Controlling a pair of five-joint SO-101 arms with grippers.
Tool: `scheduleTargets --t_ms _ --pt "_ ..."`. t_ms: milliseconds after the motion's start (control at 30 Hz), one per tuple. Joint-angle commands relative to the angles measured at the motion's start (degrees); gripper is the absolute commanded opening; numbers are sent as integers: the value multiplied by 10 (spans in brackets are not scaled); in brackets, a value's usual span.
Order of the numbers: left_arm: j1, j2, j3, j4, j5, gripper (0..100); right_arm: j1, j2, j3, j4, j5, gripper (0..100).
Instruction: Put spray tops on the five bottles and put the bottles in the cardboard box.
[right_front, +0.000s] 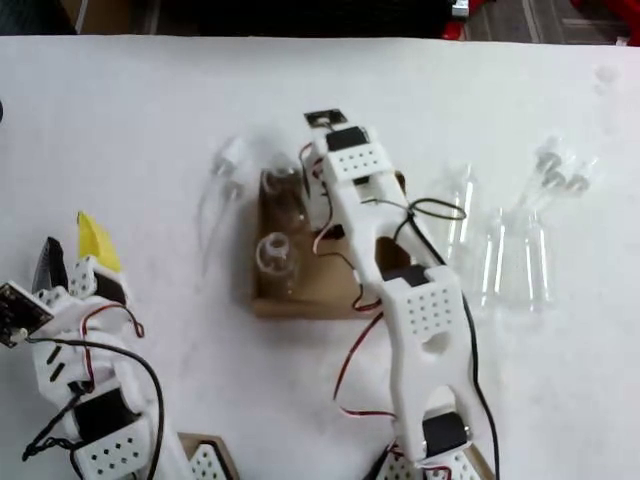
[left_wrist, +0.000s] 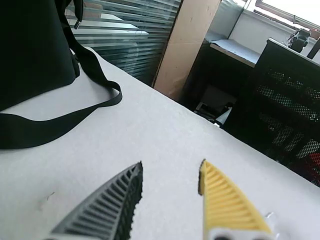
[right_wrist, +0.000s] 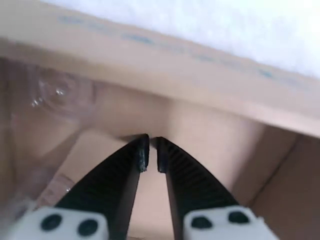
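Note:
The cardboard box (right_front: 318, 292) lies mid-table and holds two clear bottles (right_front: 283, 192) (right_front: 276, 258) without tops. My right arm (right_front: 360, 200) leans over the box. Its gripper (right_wrist: 150, 156) is down inside the box (right_wrist: 165, 55), shut with nothing between the black fingers, beside a clear bottle (right_wrist: 47, 100). Three more clear bottles (right_front: 455, 222) (right_front: 495, 258) (right_front: 537, 260) lie right of the box. Spray tops lie at the far right (right_front: 560, 170), and two lie left of the box. My left gripper (right_front: 66, 232) (left_wrist: 170, 172) is open over bare table at the near left, holding nothing.
A black bag with a looping strap (left_wrist: 30, 55) rests on the table ahead of the left gripper. Spray tops lie on the white table (right_front: 140, 110) between the left arm and the box. Red and black cables (right_front: 350, 330) hang from the right arm.

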Motion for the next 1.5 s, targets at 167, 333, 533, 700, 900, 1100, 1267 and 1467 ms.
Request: scheduleTargets --t_ms 167,333,533,700,900,1100,1267,1467 --pt "7 -4 -2 -4 4 181 32 -44 -17 16 -1 15" --pt "7 -4 -2 -4 4 181 19 -62 -18 41 -2 15" --pt "7 -4 -2 -4 4 181 107 -135 -57 43 -7 15" --pt "7 -4 -2 -4 4 181 227 -226 -135 44 -3 18" --pt "7 -4 -2 -4 4 181 331 -231 -163 40 77 19" --pt "27 -2 -2 -2 -49 181 353 -147 -169 19 92 19" --pt "82 -4 -2 17 -118 181 322 -107 -169 -29 88 107" --pt "107 -3 -2 29 -139 181 284 -58 -169 -127 86 132"
